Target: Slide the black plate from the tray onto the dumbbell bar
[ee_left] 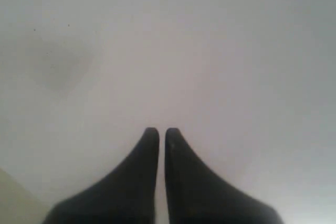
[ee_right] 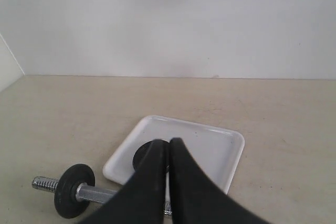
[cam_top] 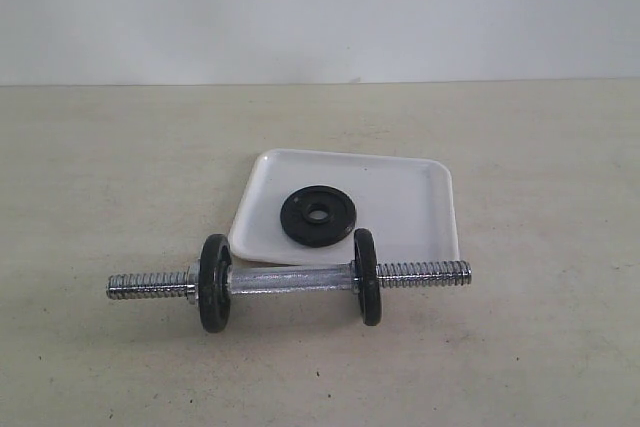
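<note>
Closest on the beige tabletop [cam_top: 540,347] lies a short chrome steel dumbbell bar [cam_top: 290,280] with coarse threaded ends, set crosswise. Two round black iron discs stand upright on it, the left disc [cam_top: 214,283] and the right disc [cam_top: 367,276], with the smooth middle of the bar between them. Just behind the bar is a flat white rectangular plastic tray [cam_top: 410,197] with rounded corners and a low rim. A small round matte-black plate [cam_top: 317,215] with a central hole lies flat inside the tray, towards its near side, with nothing touching it. A plain pale wall [cam_top: 320,7] closes the scene behind. The right gripper [ee_right: 169,141] looks down over bar and tray, its dark jaws pressed together and empty. The left gripper [ee_left: 158,132], jaws likewise pressed together and empty, faces only a blank pale surface
</note>
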